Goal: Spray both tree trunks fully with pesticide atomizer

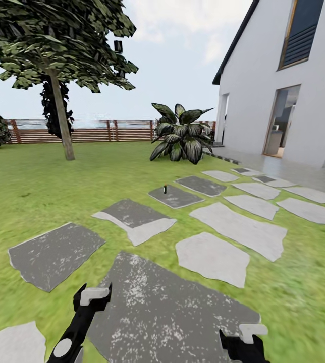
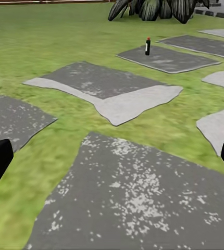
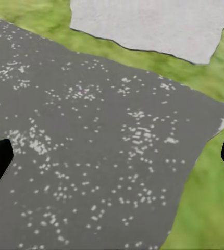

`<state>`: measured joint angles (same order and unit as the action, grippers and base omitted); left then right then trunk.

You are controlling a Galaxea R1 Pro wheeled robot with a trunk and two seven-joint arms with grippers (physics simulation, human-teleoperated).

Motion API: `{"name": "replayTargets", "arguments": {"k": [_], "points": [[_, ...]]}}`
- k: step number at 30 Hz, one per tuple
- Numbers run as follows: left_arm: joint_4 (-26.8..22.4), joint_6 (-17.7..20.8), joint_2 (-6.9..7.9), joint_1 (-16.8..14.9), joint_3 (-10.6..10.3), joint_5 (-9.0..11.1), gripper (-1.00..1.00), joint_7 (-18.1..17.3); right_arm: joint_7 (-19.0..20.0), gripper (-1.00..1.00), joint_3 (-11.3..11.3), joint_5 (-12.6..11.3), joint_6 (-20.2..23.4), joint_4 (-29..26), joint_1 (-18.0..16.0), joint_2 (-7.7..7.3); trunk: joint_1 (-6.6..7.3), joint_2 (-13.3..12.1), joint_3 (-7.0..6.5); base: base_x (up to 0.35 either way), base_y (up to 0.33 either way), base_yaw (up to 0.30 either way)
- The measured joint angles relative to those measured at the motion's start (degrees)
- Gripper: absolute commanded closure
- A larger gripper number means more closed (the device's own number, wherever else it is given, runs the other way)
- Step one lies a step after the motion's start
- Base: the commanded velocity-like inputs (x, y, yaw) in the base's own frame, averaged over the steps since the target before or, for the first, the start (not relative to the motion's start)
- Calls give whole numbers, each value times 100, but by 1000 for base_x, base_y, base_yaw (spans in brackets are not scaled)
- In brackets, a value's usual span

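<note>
Both end effectors wide open, empty, above paving stones [image 1: 167,307]; atomizer [image 2: 148,46] ahead.

White house [image 1: 278,85], stepping stones [image 1: 213,257], cloudy sky [image 1: 177,45]

Atomizer [image 1: 165,189] upright on stepping stone [image 1: 175,196] ahead; tree [image 1: 61,116] far left before fence [image 1: 92,132]; house [image 1: 288,85] right.

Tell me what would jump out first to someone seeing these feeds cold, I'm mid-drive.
The stepping stones running across the lawn toward the white house on the right dominate. A small dark atomizer stands upright on a grey slab ahead, in front of the broad-leafed plant. A tall tree rises far left by the fence; both grippers, left and right, are open and empty.
</note>
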<state>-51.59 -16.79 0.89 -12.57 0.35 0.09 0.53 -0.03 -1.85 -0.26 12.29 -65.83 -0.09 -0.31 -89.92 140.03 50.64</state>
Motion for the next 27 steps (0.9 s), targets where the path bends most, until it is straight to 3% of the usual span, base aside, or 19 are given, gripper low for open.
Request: {"name": "replayTargets", "arguments": {"k": [27], "points": [[0, 0, -1, 0, 0, 0, -100, 0, -3, -100, 0, 1, 1, 0, 0, -4, 0, 0, 0, 335, 0, 0]]}}
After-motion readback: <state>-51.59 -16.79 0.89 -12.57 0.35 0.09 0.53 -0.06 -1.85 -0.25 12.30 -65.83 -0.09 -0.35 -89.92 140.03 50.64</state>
